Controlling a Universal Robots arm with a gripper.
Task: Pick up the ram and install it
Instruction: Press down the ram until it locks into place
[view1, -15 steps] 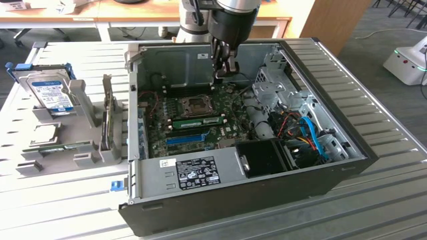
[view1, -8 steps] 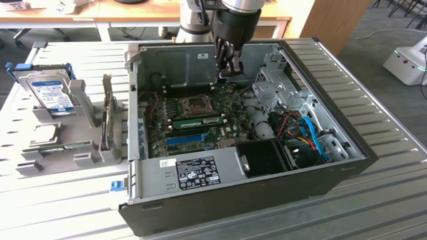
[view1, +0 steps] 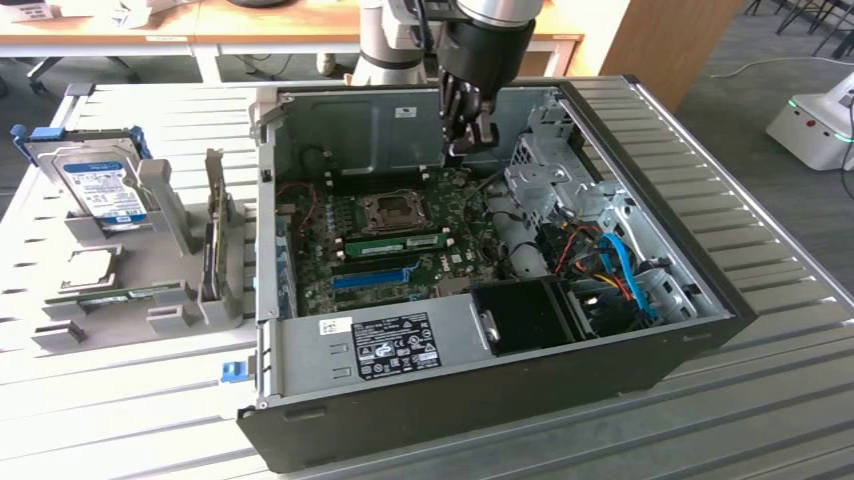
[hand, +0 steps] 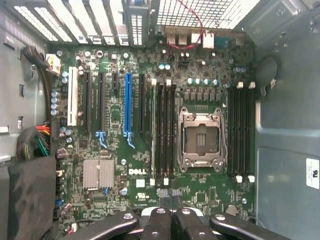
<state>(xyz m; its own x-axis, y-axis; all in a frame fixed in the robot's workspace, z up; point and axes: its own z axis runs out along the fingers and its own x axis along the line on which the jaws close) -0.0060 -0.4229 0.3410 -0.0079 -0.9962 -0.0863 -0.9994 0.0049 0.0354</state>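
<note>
Above the open case (view1: 694, 330), the gripper (view1: 467, 147) is clenched on nothing; the ram (view1: 400, 243) appears already seated on the motherboard (view1: 461, 225).

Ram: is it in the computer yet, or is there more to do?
Looks mostly done: a green ram stands seated in the motherboard beside the CPU socket. In hand: nothing; the gripper is shut and empty, hanging above the board. Left: whether the ram is latched fully I cannot tell.
</note>
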